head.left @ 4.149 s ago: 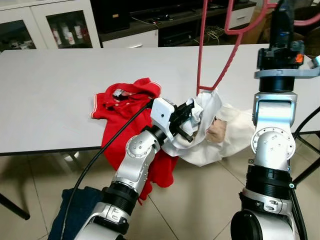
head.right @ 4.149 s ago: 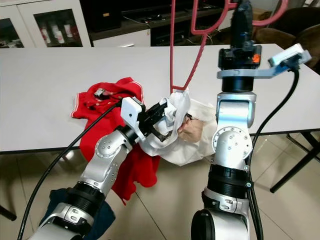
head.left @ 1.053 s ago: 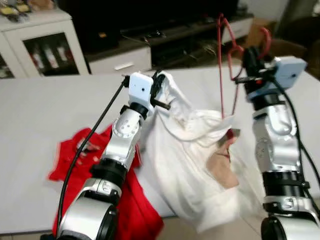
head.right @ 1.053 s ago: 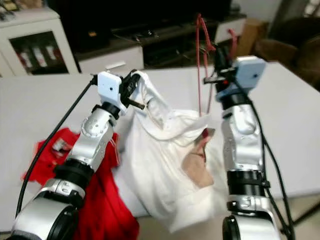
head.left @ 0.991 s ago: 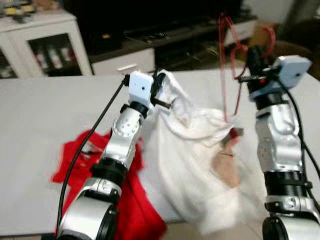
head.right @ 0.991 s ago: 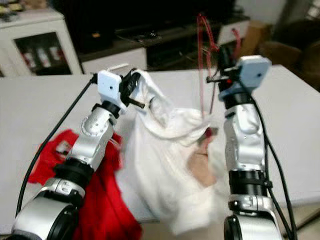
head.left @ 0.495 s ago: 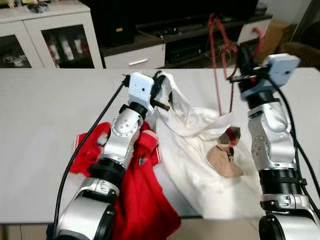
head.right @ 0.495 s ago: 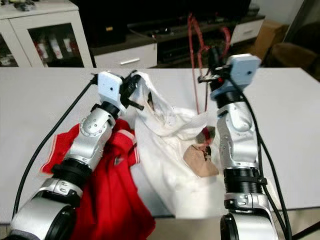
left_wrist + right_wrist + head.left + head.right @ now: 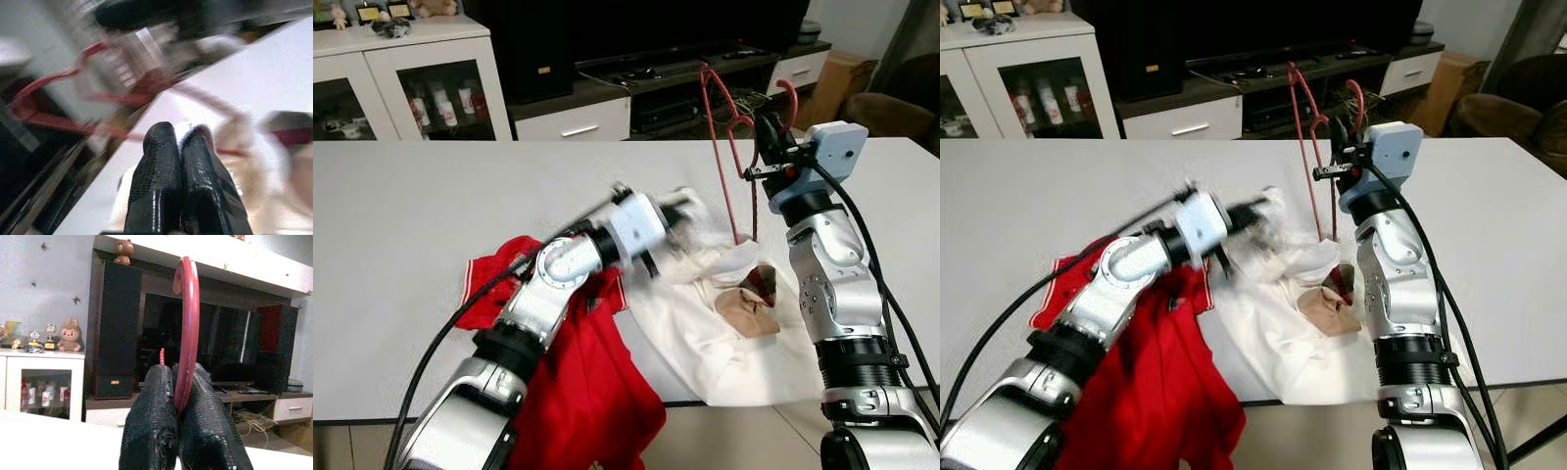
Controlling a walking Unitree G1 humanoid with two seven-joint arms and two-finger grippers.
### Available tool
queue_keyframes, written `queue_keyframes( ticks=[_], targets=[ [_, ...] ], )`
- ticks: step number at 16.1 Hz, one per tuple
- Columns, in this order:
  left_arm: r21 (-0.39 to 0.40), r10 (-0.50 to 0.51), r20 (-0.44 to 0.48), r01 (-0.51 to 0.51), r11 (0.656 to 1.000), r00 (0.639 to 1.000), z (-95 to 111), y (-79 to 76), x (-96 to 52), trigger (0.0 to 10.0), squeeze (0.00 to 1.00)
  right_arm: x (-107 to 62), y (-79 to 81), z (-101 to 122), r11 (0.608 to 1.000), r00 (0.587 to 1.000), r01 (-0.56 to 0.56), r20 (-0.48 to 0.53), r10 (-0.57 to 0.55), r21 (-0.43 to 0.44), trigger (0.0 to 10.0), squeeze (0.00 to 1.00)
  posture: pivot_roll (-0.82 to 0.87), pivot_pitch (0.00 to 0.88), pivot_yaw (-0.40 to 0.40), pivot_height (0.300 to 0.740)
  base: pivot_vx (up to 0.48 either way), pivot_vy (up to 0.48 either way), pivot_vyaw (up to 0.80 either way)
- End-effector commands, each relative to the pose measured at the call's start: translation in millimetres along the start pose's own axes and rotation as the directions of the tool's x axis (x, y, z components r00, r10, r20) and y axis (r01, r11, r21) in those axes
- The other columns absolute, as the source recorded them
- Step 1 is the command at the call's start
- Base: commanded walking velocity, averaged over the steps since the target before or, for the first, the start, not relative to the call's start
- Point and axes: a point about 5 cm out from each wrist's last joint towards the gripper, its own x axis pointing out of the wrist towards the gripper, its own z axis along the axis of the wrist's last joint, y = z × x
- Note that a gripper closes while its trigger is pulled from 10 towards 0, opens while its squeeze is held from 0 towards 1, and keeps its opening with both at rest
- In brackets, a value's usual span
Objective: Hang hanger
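Observation:
A red hanger [image 9: 724, 127] stands upright over the table, its lower end inside the white shirt [image 9: 715, 333] that lies spread near the front edge. My right gripper [image 9: 178, 374] is shut on the hanger's hook [image 9: 188, 318], held above the shirt at the right [image 9: 766, 137]. My left gripper [image 9: 677, 208] is low over the shirt's bunched collar and blurred by motion. In the left wrist view its fingers [image 9: 161, 161] are pressed together with a scrap of white cloth at the tips. A red shirt [image 9: 582, 392] hangs over the table's front edge under my left arm.
The grey table [image 9: 401, 245] stretches wide to the left and behind the clothes. Beyond it stand a white glass-door cabinet [image 9: 411, 88], a dark TV unit [image 9: 607, 39] and a brown armchair [image 9: 901, 103] at the far right.
My left arm has turned and shifted a little over the table, bringing the shirt collar with it. The white shirt now lies flatter. The hanger stays upright in my right gripper.

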Motion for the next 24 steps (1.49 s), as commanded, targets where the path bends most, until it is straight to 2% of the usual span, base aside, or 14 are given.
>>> queue_keyframes(
  ticks=[1,3,5,7,8,9,11,13,15,18,20,22,24],
  targets=[
    [0.029,-0.064,0.021,0.063,0.998,0.998,3.7,-4.7,0.1,10.0,0.0,-1.3,-3.2,-3.5,1.0,0.999,0.012,-0.03,-0.012,-0.008,0.0,0.0,0.03,0.019,0.021,0.74,0.0,0.0,0.0],
    [0.021,-0.11,0.025,0.109,0.994,0.994,1.1,-13.6,1.6,10.0,0.0,-1.3,0.6,-3.4,1.0,1.0,0.0,-0.027,0.0,0.011,0.0,0.0,0.02,0.021,0.025,0.74,0.0,0.0,0.0],
    [-0.017,-0.189,0.023,0.189,0.982,0.982,-4.4,-30.2,3.8,10.0,0.0,-2.2,10.1,-4.6,0.998,0.998,-0.05,-0.03,0.051,0.046,0.0,0.0,0.02,0.024,0.028,0.74,0.0,0.0,0.0],
    [-0.053,-0.322,-0.014,0.321,0.946,0.947,-14.2,-53.1,3.0,10.0,0.0,-4.7,16.1,-0.5,0.992,0.995,-0.102,0.003,0.102,0.081,0.0,0.0,0.02,0.032,0.031,0.74,0.0,0.0,0.0],
    [-0.057,-0.343,-0.027,0.341,0.938,0.939,-16.7,-56.3,2.1,10.0,0.0,-5.0,16.8,1.2,0.99,0.994,-0.109,0.014,0.108,0.085,0.0,0.0,0.02,0.034,0.032,0.74,0.0,0.0,0.0],
    [-0.044,-0.422,-0.094,0.42,0.907,0.902,-27.3,-68.2,-3.8,10.0,0.0,-4.4,18.3,16.8,0.985,0.986,-0.132,0.113,0.119,0.115,0.0,0.0,0.02,0.041,0.037,0.74,0.0,0.0,0.0],
    [-0.062,-0.512,-0.148,0.508,0.859,0.846,-37.4,-83.1,-13.5,10.0,0.0,-6.0,17.8,42.9,0.971,0.955,-0.162,0.278,0.109,0.178,0.0,0.0,0.01,0.054,0.046,0.74,0.0,0.0,0.0],
    [-0.075,-0.541,-0.163,0.536,0.841,0.825,-40.3,-88.0,-16.9,10.0,0.0,-8.5,14.2,53.6,0.968,0.932,-0.149,0.356,0.069,0.201,0.0,0.0,0.02,0.058,0.047,0.74,0.0,0.0,0.0],
    [-0.092,-0.557,-0.18,0.55,0.83,0.811,-44.1,-92.0,-20.0,10.0,0.0,-10.2,4.0,69.6,0.959,0.89,-0.091,0.454,-0.043,0.269,0.0,0.0,0.01,0.062,0.049,0.74,0.0,0.0,0.0],
    [-0.107,-0.573,-0.196,0.564,0.819,0.796,-47.8,-97.3,-22.2,10.0,0.0,-1.9,-7.8,82.8,0.908,0.844,-0.038,0.499,-0.194,0.417,0.0,0.0,0.01,0.064,0.048,0.74,0.0,0.0,0.0],
    [-0.111,-0.574,-0.203,0.564,0.818,0.793,-48.9,-98.3,-22.5,10.0,0.0,0.6,-9.7,86.1,0.899,0.831,-0.032,0.511,-0.219,0.437,0.0,0.0,0.01,0.062,0.044,0.74,0.0,0.0,0.0],
    [-0.111,-0.554,-0.211,0.544,0.832,0.805,-50.1,-96.5,-22.6,10.0,0.0,2.5,-15.4,92.0,0.902,0.817,-0.02,0.527,-0.234,0.432,0.0,0.0,0.02,0.061,0.039,0.74,0.0,0.0,0.0],
    [-0.099,-0.498,-0.205,0.488,0.867,0.842,-49.4,-90.7,-20.8,10.0,0.0,3.0,-19.4,94.2,0.901,0.811,-0.012,0.531,-0.244,0.433,0.0,0.0,0.02,0.06,0.036,0.74,0.0,0.0,0.0]
  ],
)
